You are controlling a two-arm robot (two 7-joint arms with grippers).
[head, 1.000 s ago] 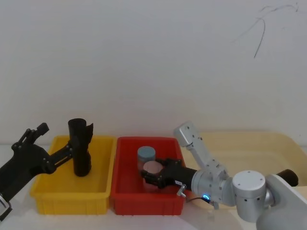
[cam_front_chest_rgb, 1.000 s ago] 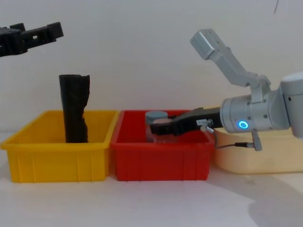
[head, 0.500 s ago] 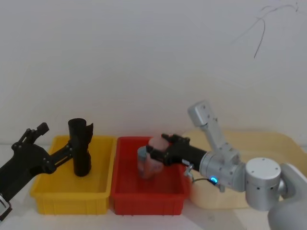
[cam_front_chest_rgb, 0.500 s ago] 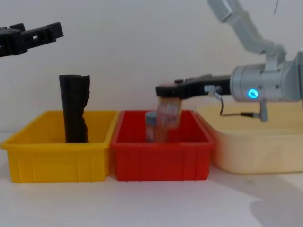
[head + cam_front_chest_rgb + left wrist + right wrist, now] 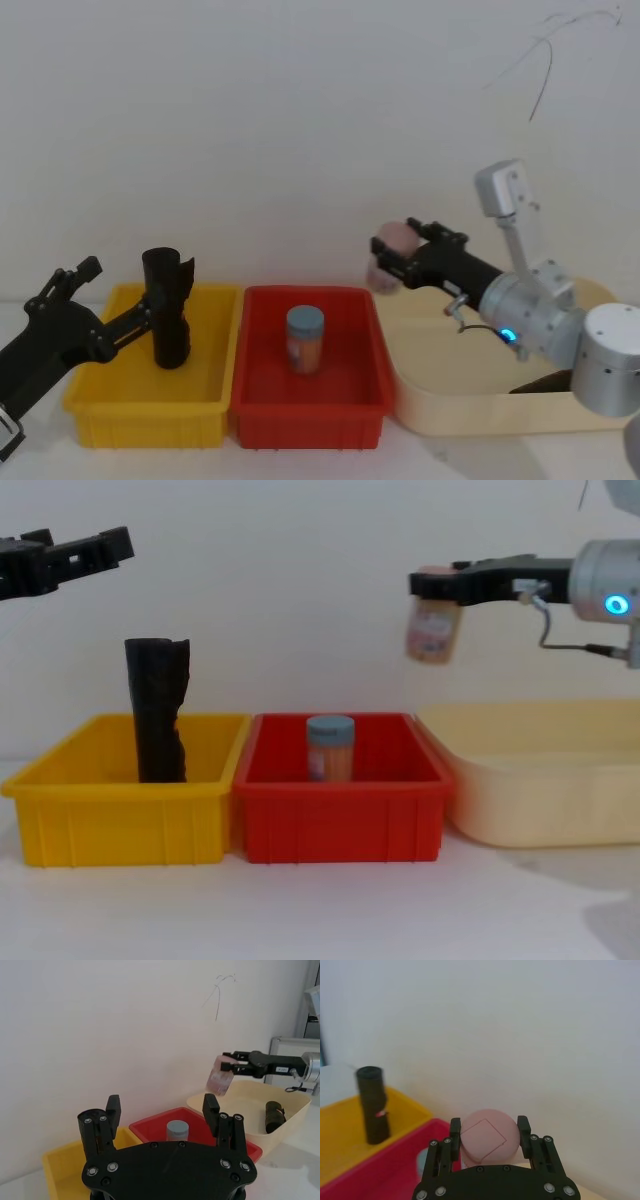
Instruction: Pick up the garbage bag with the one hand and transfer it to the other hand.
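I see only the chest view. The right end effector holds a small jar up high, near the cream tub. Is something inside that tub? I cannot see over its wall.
Observer: Yes. In the left wrist view, a short dark cylindrical roll lies on its side inside the cream plastic tub.
Operator: Thank you. Is the left end effector open?
Observer: Yes. The left end effector is open. Its two black fingers stand wide apart, with nothing between them.
Operator: And how is the jar gripped?
Observer: The right end effector pinches the small pink-lidded jar at its round lid, with one finger on each side.
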